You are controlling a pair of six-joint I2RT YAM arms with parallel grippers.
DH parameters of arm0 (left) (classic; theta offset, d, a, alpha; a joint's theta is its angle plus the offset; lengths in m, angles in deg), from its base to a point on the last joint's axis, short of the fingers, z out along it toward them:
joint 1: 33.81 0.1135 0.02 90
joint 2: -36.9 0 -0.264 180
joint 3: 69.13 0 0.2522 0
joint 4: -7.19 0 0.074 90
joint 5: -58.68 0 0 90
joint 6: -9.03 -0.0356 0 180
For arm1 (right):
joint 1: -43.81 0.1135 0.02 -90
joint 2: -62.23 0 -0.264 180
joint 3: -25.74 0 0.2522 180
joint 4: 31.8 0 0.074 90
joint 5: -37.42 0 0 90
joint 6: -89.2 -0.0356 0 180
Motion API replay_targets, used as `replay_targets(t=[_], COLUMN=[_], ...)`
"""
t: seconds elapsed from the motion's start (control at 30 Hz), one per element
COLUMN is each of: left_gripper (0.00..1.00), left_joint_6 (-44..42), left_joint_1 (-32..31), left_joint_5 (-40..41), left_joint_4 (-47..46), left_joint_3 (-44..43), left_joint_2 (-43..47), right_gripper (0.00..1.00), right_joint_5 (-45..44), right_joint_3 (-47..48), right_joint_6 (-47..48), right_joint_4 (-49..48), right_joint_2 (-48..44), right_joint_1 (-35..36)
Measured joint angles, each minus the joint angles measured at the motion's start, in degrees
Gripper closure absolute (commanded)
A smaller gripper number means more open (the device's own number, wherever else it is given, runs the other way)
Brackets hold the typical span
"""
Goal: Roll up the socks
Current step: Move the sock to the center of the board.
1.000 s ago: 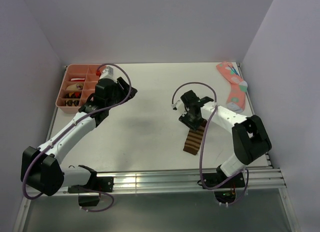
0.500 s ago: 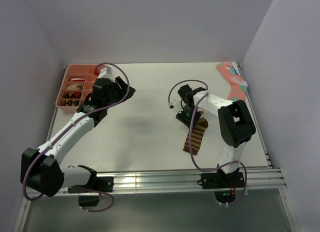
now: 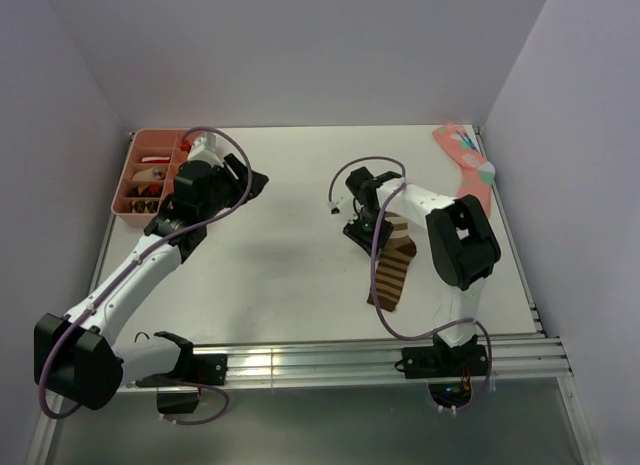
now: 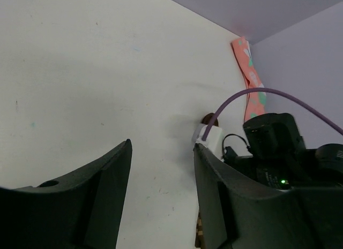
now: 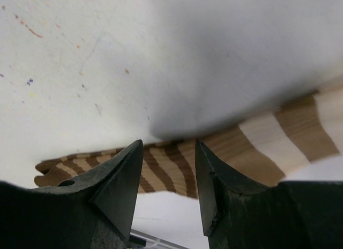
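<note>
The brown-and-tan striped sock [image 3: 392, 272] lies flat right of the table's middle, its long axis running near to far. My right gripper [image 3: 360, 228] hovers at its far end. In the right wrist view the sock [image 5: 177, 164] shows between and beyond the spread jaws of this gripper [image 5: 169, 148], which is open and holds nothing. My left gripper [image 3: 252, 182] is open and empty over bare table at the far left of centre; it shows open in its wrist view [image 4: 161, 148]. The white sock with black stripes is out of view.
A pink dotted sock [image 3: 466, 166] lies at the far right corner and shows in the left wrist view [image 4: 248, 67]. A pink compartment tray [image 3: 150, 135] with small items stands at the far left. Purple walls close three sides. A metal rail [image 3: 330, 360] runs along the near edge.
My right gripper has moved slightly left and turned a little, the arm folding in; the striped sock now lies longer and straighter. My left gripper has hardly moved.
</note>
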Motion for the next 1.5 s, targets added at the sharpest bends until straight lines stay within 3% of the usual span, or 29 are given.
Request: replay_targets(t=[0.3, 0.47, 0.7, 1.1, 1.5], left_gripper=[0.44, 0.45, 0.44, 0.44, 0.44], left_joint_6=[-0.04, -0.04, -0.04, -0.04, -0.07], left_joint_1=[0.35, 0.37, 0.37, 0.42, 0.98], left_joint_5=[-0.96, -0.98, -1.07, -1.44, -2.49], left_joint_4=[-1.77, -2.43, -3.26, -3.26, -3.32], left_joint_3=[1.31, 1.31, 2.03, 2.23, 3.32], left_joint_2=[0.83, 0.83, 0.83, 1.55, 3.58], right_gripper=[0.48, 0.48, 0.48, 0.48, 0.49], right_joint_5=[-3.74, -5.53, -5.81, -5.97, -3.45], right_joint_3=[-3.87, -9.27, -9.38, 1.11, 12.33], right_joint_6=[1.81, 4.44, 5.16, -1.44, -4.98], right_joint_4=[-0.24, 0.04, 0.22, 5.49, 4.46], right_joint_2=[-9.29, -8.39, -4.33, 4.04, 10.29], right_joint_1=[-2.75, -5.27, -5.14, -0.57, 5.88])
